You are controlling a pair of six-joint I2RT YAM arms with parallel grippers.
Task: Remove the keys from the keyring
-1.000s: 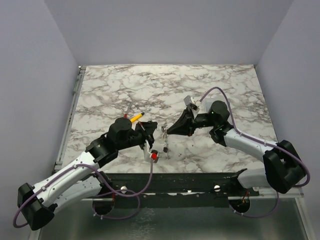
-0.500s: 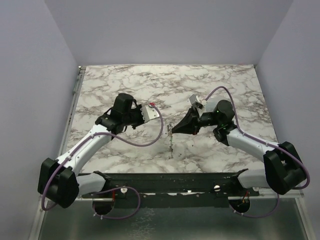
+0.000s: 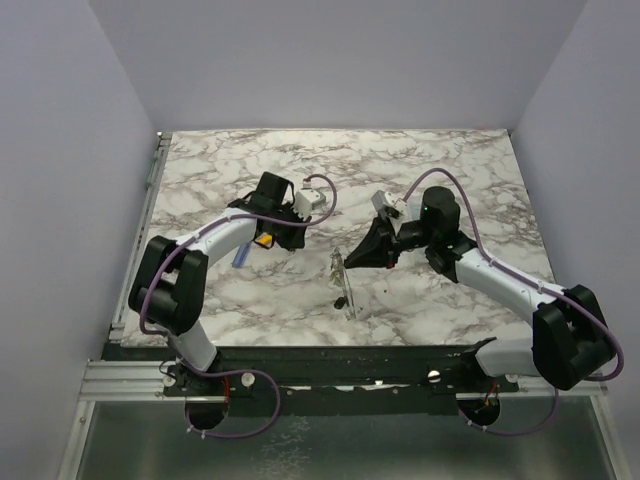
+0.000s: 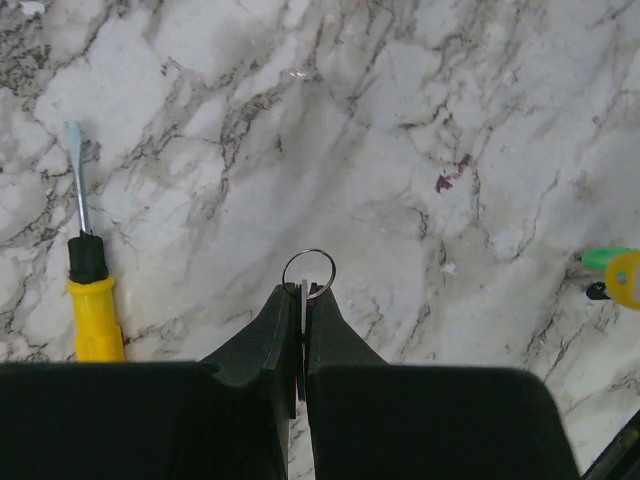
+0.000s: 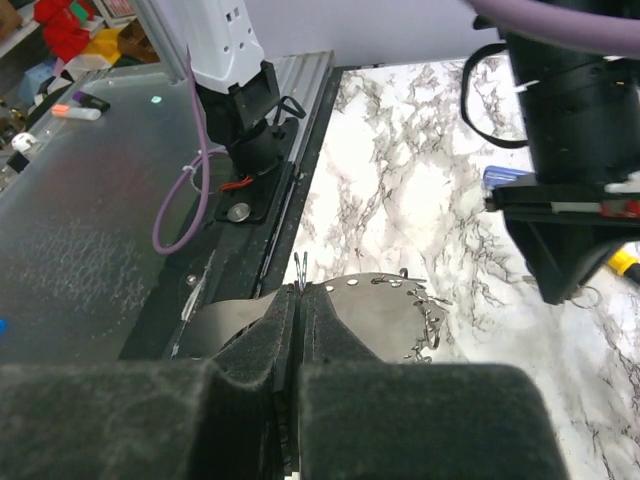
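Note:
My left gripper (image 4: 302,292) is shut on a thin flat metal key, and a small wire ring (image 4: 308,271) pokes out above the fingertips. In the top view the left gripper (image 3: 278,236) hangs low over the table's left middle. My right gripper (image 5: 300,290) is shut on the edge of a flat metal keyring plate (image 5: 385,312) with holes and small wire loops along its rim. In the top view the right gripper (image 3: 352,262) holds this plate (image 3: 339,276) tilted over the table's middle. A green and yellow tagged piece (image 4: 612,270) shows right of the left gripper.
A yellow-handled screwdriver (image 4: 86,297) lies on the marble left of the left gripper, and it also shows in the top view (image 3: 263,240). A blue stick (image 3: 240,257) lies beside it. The left arm (image 5: 580,190) shows close in the right wrist view. The table's near edge rail (image 3: 350,360) is below.
My left arm has come down low over the table, just left of the plate. My right gripper has stayed near the middle, still holding the plate.

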